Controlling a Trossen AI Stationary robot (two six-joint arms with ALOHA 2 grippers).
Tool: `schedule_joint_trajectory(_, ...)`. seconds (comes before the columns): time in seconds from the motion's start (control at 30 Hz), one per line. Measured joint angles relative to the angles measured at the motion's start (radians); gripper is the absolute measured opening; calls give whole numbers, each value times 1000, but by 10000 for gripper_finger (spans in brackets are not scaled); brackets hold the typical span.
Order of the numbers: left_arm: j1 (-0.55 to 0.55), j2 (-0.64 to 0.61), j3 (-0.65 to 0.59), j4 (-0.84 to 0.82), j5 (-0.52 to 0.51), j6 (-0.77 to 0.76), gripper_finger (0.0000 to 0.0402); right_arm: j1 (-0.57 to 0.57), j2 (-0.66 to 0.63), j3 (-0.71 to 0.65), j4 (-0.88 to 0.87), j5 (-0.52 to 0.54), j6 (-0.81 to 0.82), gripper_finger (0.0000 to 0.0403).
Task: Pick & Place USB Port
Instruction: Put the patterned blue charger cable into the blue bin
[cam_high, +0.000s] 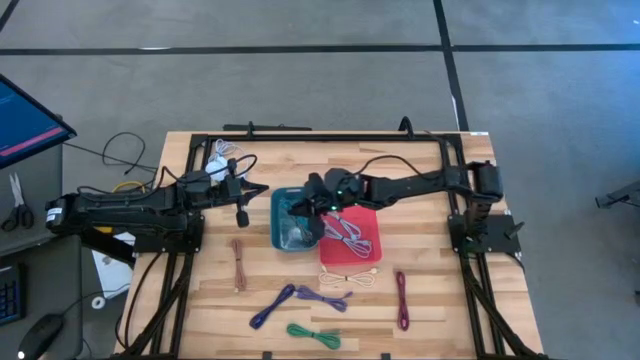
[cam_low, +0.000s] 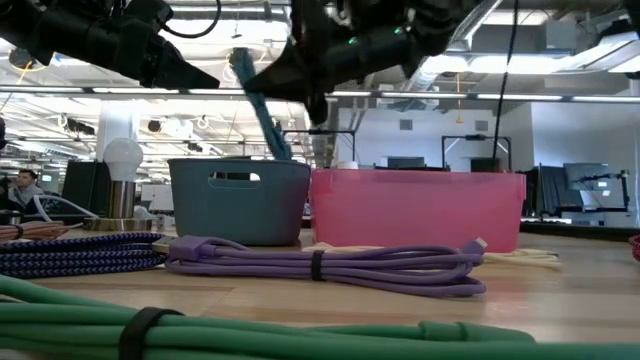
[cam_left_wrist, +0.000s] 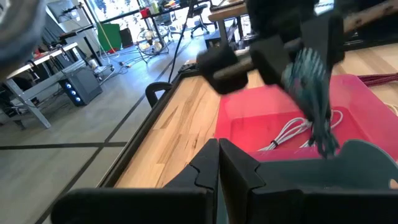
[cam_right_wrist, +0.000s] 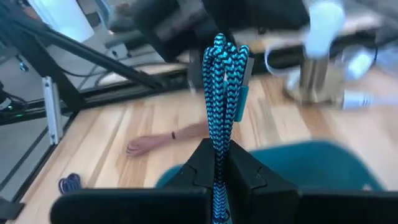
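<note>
My right gripper (cam_high: 312, 206) hovers over the teal bin (cam_high: 281, 238) and is shut on a coiled teal-and-black braided cable (cam_right_wrist: 220, 81). In the low view the cable (cam_low: 258, 100) slants down toward the teal bin (cam_low: 240, 200). In the left wrist view it shows as a teal bundle (cam_left_wrist: 312, 93). The pink bin (cam_high: 368, 243) stands against the teal bin's right side and holds white cables. My left gripper (cam_high: 240, 208) waits to the left of the teal bin, shut and holding nothing, its fingers (cam_left_wrist: 205, 169) closed together. My right gripper pinches the folded cable bundle between its two fingers, which lie across the bundle's length (cam_right_wrist: 219, 134). The strands run out past the fingertips. The bundle is lifted off the table and slants downward, its free end (cam_low: 282, 150) at about the teal bin's rim height.
Loose bundled cables lie on the near half of the table: brown (cam_high: 238, 262), blue-purple (cam_high: 272, 305), purple (cam_high: 322, 297), green (cam_high: 313, 334), cream (cam_high: 350, 277), maroon (cam_high: 401, 298). A white bulb-like object (cam_low: 122, 160) stands to the left of the teal bin, and white cable (cam_high: 228, 152) lies at the far left.
</note>
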Motion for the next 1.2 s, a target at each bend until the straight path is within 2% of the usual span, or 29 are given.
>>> schedule_joint_trajectory(0.17,0,0,0,0,0,0,12,-18,67,38,-40,-4,51,5)
schedule_joint_trajectory(0.3,0,0,0,0,0,0,12,-34,115,75,-84,-46,100,5)
schedule_joint_trajectory(0.43,0,0,0,2,0,0,12,-37,155,132,-204,-52,119,5)
schedule_joint_trajectory(0.7,0,0,0,4,0,0,12,-48,147,202,-374,-24,119,5)
schedule_joint_trajectory(1.2,0,0,0,4,0,0,12,-54,151,214,-408,-22,119,10)
